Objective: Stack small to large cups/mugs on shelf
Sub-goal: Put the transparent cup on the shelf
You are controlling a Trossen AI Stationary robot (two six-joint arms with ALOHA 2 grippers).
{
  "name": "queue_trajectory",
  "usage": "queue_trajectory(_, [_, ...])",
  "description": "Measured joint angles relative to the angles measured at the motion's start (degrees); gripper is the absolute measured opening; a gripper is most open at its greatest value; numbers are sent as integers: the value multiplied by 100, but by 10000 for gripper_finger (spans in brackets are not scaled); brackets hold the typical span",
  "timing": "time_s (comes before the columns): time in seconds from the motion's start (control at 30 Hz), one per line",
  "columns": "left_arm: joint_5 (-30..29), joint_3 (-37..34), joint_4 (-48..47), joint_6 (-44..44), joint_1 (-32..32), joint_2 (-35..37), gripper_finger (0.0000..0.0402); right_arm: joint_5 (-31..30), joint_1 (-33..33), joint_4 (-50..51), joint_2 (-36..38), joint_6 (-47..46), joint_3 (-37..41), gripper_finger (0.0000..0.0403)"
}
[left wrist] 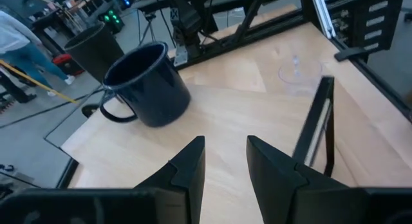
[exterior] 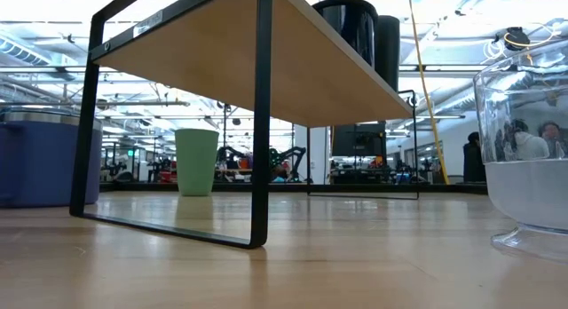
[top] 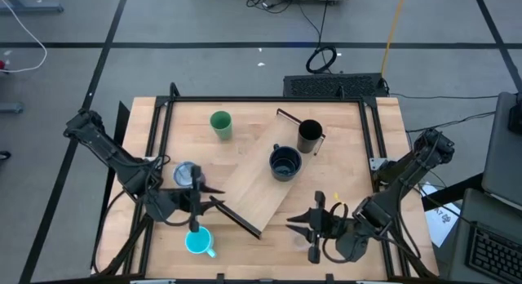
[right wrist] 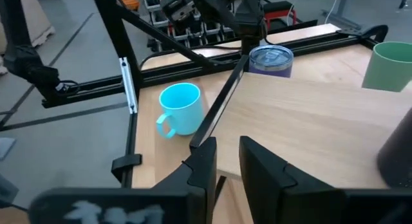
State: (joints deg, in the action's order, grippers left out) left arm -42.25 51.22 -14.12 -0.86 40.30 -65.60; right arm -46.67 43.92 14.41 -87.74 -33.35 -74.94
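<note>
Shelf [top: 259, 188] is lying diagonally across the bench [top: 351, 174], long axis running from the near-left to the far-right, and it is sitting between the two hands. Wide black mug [top: 285, 162] and tall black cup [top: 310, 135] are already standing on its far half, close together.

Left hand [left wrist: 225, 143] is hovering at the shelf's near end, looking along the board toward the wide black mug. Its fingers are spread with a clear gap and pinching nothing. Blue-purple mug [top: 188, 174] is sitting just beside it on the far side, and cyan handled mug [top: 198, 241] just beside it toward the bench's near edge. Green tumbler [top: 221, 125] is standing well apart, off the shelf on the far-left.

Right hand [right wrist: 227, 143] is hovering on the opposite side of the shelf, facing the left one. Its fingers are only narrowly apart and empty.

Tiny clear cup [exterior: 524, 158] is standing on the bench on the right hand's side of the shelf. Judging by that, right arm is looking nearer for it. Left arm is looking nearer for the cyan and blue-purple mugs.
</note>
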Motion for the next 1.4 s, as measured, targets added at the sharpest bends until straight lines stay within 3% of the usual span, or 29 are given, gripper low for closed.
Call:
queue_trajectory(0.37, [133,-331,469,-53,-16,0,117,47,2,44,0,-871,4,57])
queue_trajectory(0.6, [173,-332,475,-73,-14,0,117,495,-5,109,-2,-1051,-201,57])
queue_trajectory(1.03, [112,-332,213,-5,-14,2,118,504,-13,848,2,-1344,-789,57])
queue_trajectory(1.17, [39,-332,102,-12,-17,7,117,514,-35,1256,-2,-1801,-789,57])
queue_trajectory(1.4, [19,-332,-260,41,-145,68,118,1196,-38,1924,-2,-2801,-787,57])
